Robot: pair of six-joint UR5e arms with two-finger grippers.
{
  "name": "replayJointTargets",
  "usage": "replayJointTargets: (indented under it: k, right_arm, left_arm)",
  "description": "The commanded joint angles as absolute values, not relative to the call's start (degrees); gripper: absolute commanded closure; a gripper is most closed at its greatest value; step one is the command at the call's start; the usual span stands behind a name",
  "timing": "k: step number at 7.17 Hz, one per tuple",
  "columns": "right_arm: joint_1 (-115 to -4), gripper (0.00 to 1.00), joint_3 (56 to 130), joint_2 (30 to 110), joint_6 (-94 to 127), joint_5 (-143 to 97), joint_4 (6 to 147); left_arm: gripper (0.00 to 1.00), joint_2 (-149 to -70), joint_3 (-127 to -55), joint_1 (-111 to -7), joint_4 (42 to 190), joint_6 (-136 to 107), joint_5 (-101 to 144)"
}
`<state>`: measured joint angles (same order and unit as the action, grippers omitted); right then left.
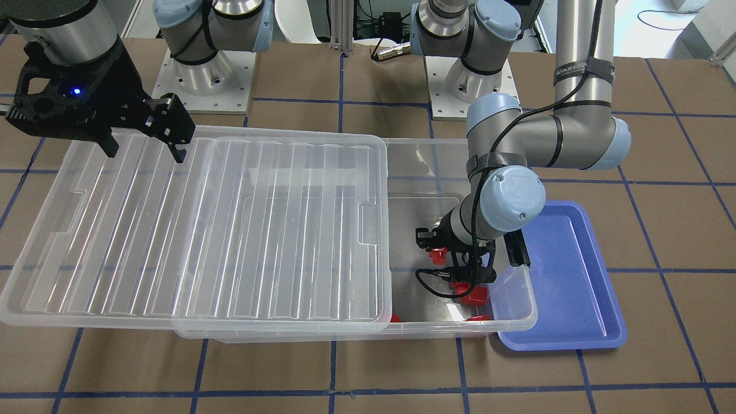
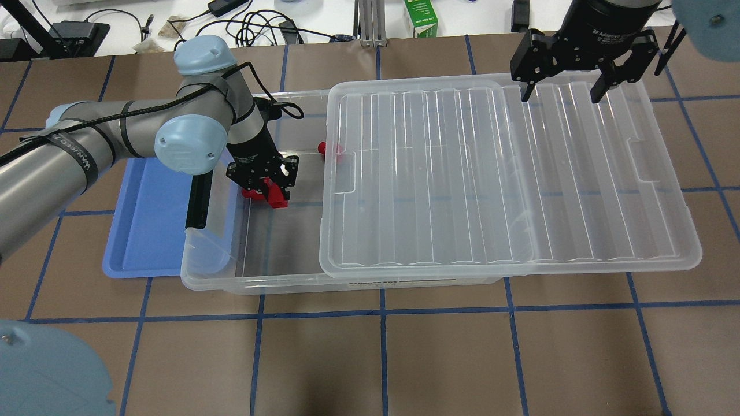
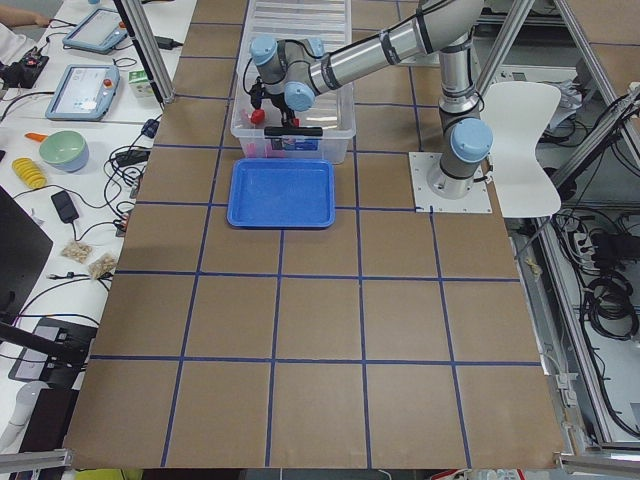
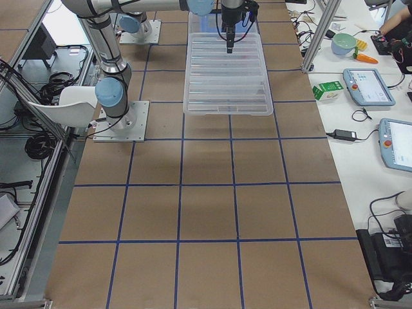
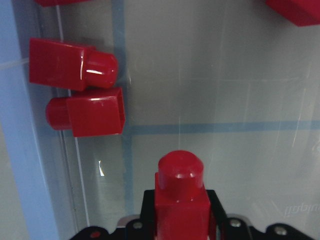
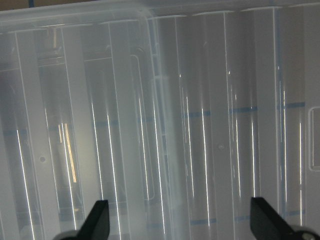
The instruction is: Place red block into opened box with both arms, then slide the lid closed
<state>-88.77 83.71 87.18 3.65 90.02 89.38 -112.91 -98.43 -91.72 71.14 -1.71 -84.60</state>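
My left gripper [image 2: 263,180] reaches down into the uncovered left end of the clear box [image 2: 219,282]. It is shut on a red block [image 5: 181,200], whose stub points away from the wrist. Two more red blocks [image 5: 75,65] [image 5: 94,112] lie side by side on the box floor by the wall, and another [image 2: 330,149] lies at the lid's edge. The ribbed clear lid [image 2: 491,173] covers most of the box and overhangs its right end. My right gripper [image 2: 561,95] hangs open over the lid's far right part, holding nothing.
A blue tray [image 2: 144,231] sits against the box's left end, partly under my left forearm. Brown table with blue tape lines lies around the box. A milk carton [image 4: 328,89] and tablets lie on the side bench beyond the table.
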Motion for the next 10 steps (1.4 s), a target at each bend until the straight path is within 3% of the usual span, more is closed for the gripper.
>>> replayJointTargets:
  k: [1,3,4,5,10]
  right_arm:
    - [-88.77,0.00,83.67,87.19,3.60,90.00,89.38]
    - [-88.77,0.00,83.67,87.19,3.60,90.00,89.38]
    - [-88.77,0.00,83.58,87.10,3.60,90.09,89.38]
    - [-88.77,0.00,83.67,87.19,3.60,90.09,89.38]
    - [-88.77,0.00,83.67,87.19,3.60,90.09,89.38]
  left_arm:
    - [1.00,-115.04,-98.44,-91.67,69.88,-1.76,-84.64]
    - [1.00,-116.54,-98.52,-91.76,68.65,-1.85,-84.64]
    - [0.81,-116.63,-98.87,-91.76,68.56,-1.85,-84.55]
    - [0.01,-116.46,-98.88,-92.11,68.55,-1.85,-84.46]
    - [0.00,-111.29,-96.60,-91.76,70.13,-1.32,-85.34]
